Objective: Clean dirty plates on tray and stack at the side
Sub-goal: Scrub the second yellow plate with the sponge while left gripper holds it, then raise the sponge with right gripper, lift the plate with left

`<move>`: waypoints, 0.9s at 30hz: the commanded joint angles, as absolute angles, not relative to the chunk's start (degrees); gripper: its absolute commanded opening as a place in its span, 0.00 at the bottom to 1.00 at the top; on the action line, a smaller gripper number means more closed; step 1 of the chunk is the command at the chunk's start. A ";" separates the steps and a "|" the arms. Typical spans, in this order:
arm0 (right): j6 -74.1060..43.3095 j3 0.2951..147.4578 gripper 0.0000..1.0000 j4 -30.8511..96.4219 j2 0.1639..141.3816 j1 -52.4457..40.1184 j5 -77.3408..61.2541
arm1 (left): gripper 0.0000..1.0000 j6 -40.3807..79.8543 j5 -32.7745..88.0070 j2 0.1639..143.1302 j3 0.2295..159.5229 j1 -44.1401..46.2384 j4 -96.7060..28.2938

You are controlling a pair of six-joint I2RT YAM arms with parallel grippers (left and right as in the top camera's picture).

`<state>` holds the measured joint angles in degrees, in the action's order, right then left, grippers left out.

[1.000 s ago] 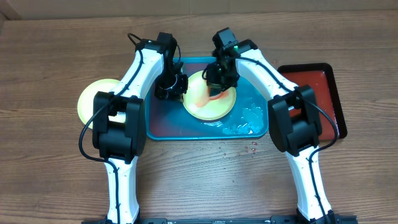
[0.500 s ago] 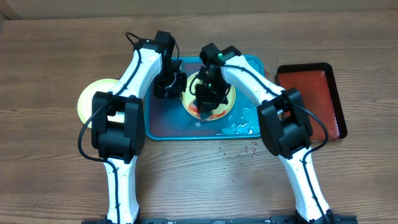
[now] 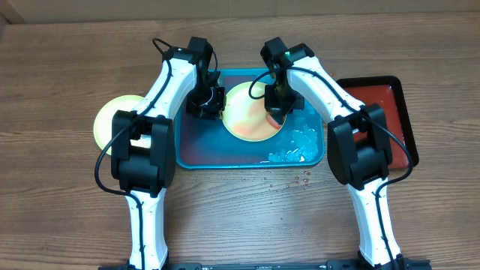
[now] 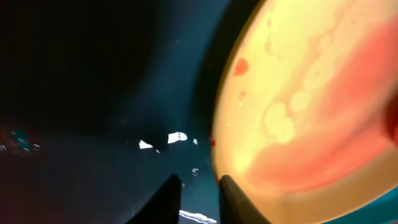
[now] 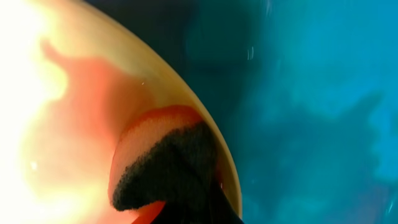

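On the teal tray [image 3: 196, 150] lies a pale yellow plate [image 3: 247, 116] smeared with red-orange sauce. My left gripper [image 3: 207, 103] sits low at the plate's left rim. In the left wrist view its fingertips [image 4: 200, 179] stand slightly open over wet tray, with the plate's rim [image 4: 224, 124] just beside the right finger. My right gripper [image 3: 277, 103] is over the plate's right part, shut on a dark, red-stained sponge [image 5: 163, 169] pressed on the plate [image 5: 56, 124] near its rim. Another yellow-green plate [image 3: 109, 124] lies on the table left of the tray, partly hidden by my left arm.
White foam and water [image 3: 294, 147] pool in the tray's right front corner. A dark-red tray with a black rim [image 3: 382, 97] stands to the right. A few droplets [image 3: 300, 180] dot the wooden table in front of the teal tray.
My right gripper has swept the sponge from the plate's left-middle across to its right side. The left gripper's jaws have parted a little at the plate's left rim.
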<state>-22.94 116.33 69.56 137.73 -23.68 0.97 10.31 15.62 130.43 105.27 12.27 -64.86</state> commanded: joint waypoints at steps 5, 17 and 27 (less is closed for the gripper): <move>-24.10 115.33 0.04 65.39 136.73 -24.23 -0.27 | 0.31 10.98 13.32 130.02 104.62 11.97 -62.61; -24.05 115.33 0.04 66.26 136.73 -24.32 -1.65 | 0.04 13.39 13.54 130.02 99.48 13.15 -54.17; -14.76 115.42 0.04 58.94 136.73 -24.23 -28.86 | 0.04 14.17 13.56 129.97 99.48 13.04 -53.41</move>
